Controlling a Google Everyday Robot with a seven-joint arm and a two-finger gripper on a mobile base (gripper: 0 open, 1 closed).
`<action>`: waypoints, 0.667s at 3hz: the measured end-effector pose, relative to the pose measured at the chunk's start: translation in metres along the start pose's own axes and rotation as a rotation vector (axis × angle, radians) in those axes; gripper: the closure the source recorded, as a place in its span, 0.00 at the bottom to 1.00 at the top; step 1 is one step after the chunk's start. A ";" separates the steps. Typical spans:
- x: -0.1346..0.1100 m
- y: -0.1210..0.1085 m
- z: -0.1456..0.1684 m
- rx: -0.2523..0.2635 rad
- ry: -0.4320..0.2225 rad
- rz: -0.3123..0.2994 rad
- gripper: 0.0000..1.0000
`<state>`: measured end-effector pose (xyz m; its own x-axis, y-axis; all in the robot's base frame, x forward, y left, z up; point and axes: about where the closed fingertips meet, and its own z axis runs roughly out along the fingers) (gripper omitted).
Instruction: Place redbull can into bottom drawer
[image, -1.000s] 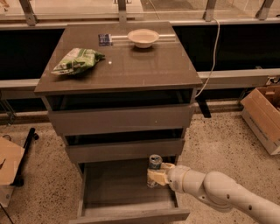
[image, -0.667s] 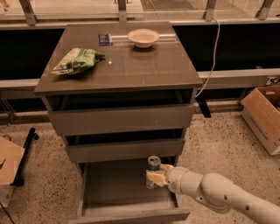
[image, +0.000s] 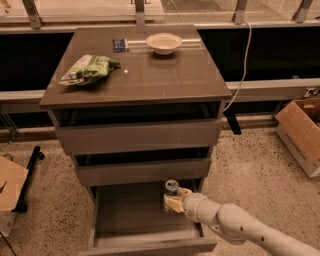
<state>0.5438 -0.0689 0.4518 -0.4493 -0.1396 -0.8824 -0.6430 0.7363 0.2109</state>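
One tool (image: 173, 202) clenched round redbull can (image: 171, 187), upright inside open bottom drawer (image: 150, 247), right side.

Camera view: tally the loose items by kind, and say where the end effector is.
Cans: 1, redbull can, gripped by the end effector at the open bottom drawer's back right
Bowls: 1, white bowl
Bags: 1, green bag
Packets: 1, blue packet
Total: 4

No lettering could be read on the can (image: 171, 188) or the green bag (image: 89, 69). The hand (image: 173, 202) gripped the can at the bottom drawer's (image: 150, 245) back right.
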 end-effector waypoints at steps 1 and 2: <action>0.027 -0.020 0.027 -0.014 -0.002 0.010 1.00; 0.052 -0.041 0.052 -0.039 0.016 0.009 1.00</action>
<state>0.5794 -0.0714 0.3756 -0.4650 -0.1442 -0.8735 -0.6623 0.7115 0.2350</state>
